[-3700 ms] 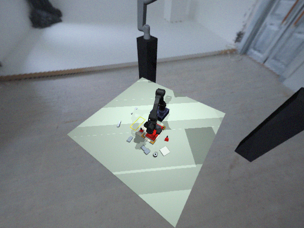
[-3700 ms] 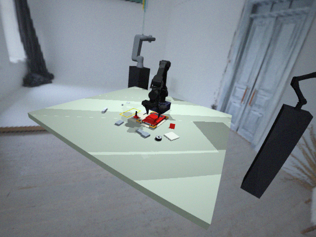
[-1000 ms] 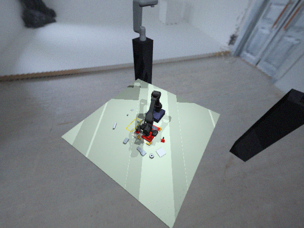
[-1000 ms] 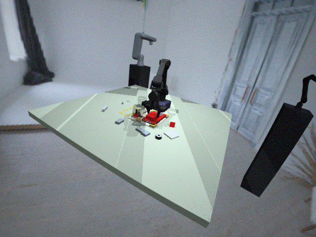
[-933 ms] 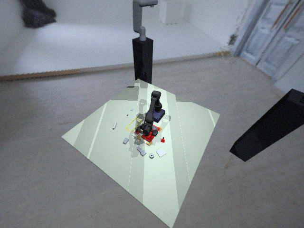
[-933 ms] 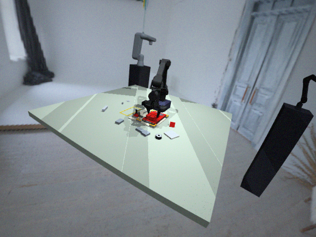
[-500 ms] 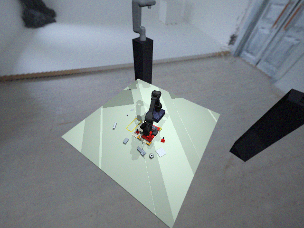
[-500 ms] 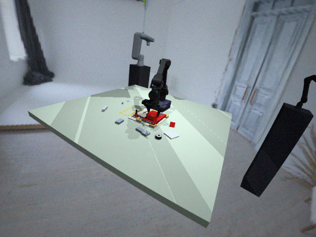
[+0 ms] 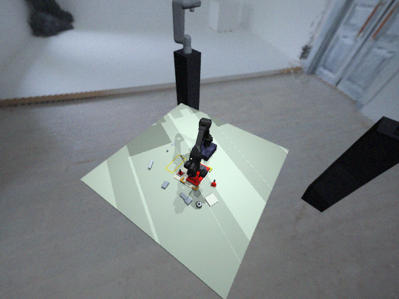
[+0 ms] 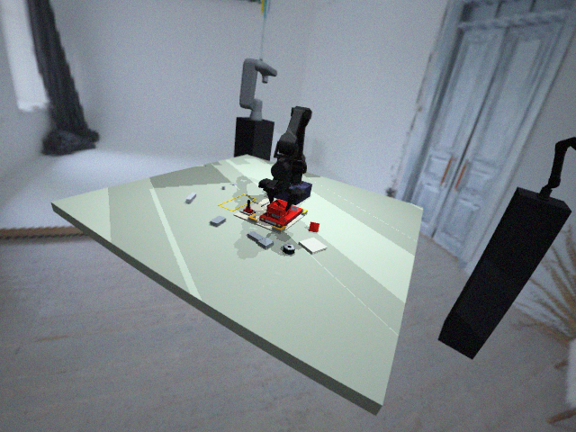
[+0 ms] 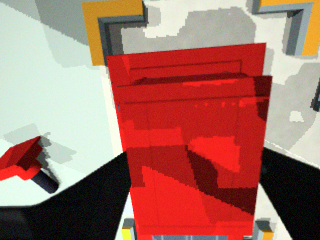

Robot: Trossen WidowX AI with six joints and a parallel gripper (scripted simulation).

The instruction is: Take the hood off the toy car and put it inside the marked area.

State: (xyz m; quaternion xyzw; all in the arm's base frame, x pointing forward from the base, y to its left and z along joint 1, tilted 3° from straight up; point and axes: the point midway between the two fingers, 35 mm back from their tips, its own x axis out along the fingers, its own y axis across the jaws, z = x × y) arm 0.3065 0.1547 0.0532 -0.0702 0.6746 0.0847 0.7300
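Near the middle of the pale green table [image 10: 139,241], the black robot arm [image 9: 200,141] bends down over the red toy car [image 10: 280,214], which sits on a white base plate with orange corner brackets [image 11: 111,20]. The black parallel-jaw gripper [image 11: 192,175] is clamped on the flat red hood panel [image 11: 192,145], one dark finger [image 11: 85,200] on its left edge and the other on its right. In the wrist view the hood looks tilted, its near end raised above the car's body. The yellow-outlined marked area [image 9: 174,163] lies on the table just beside the car, at about ten o'clock from it in the top view. A small red block [image 9: 213,184] stands at four o'clock of the car, a white square tile [image 9: 211,199] and a small black wheel [image 9: 198,204] near six o'clock, and grey flat pieces [image 9: 185,198] lie around seven o'clock.
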